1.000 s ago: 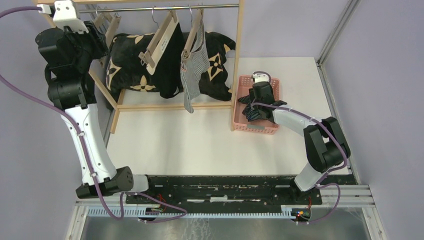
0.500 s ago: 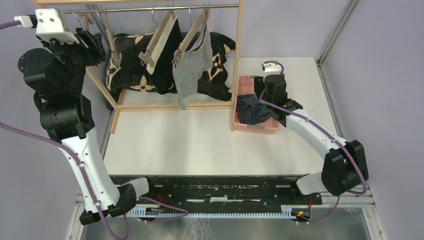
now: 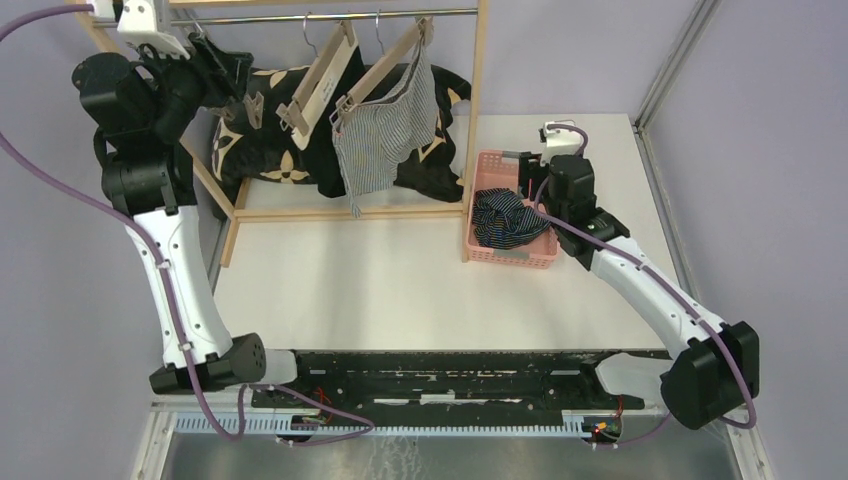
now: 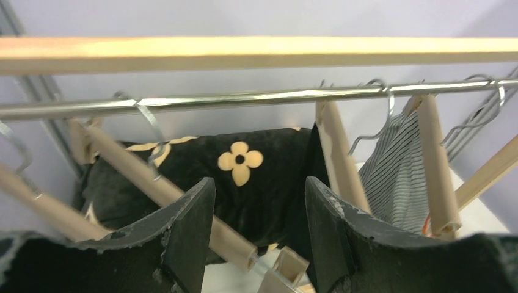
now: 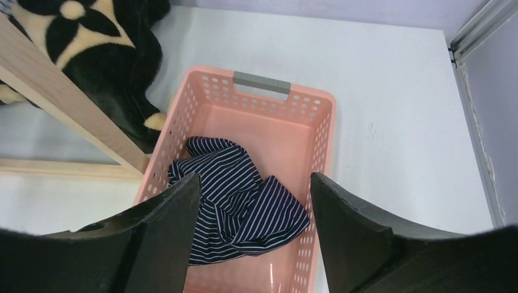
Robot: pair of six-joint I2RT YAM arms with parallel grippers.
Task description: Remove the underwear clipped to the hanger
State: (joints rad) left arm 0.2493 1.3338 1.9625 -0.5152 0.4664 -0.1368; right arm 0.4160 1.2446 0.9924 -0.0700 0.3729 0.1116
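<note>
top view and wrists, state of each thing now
pink perforated plastic basket: upright
navy pale-striped cloth boxer shorts: unclipped, crumpled in basket
grey-white pinstriped cloth boxer shorts: hanging from wooden hanger
plain black cloth boxer shorts: hanging beside it
left gripper: open, empty, near metal rail
right gripper: open, empty, above basket

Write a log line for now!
navy shorts: in pink basket | pinstriped shorts: on hanger | left gripper: open | right gripper: open above basket

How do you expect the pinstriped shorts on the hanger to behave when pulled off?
Probably floppy: the pinstriped shorts hang in loose folds from the wooden hanger. The hanger may swing, since it only hooks over the rail.
</note>
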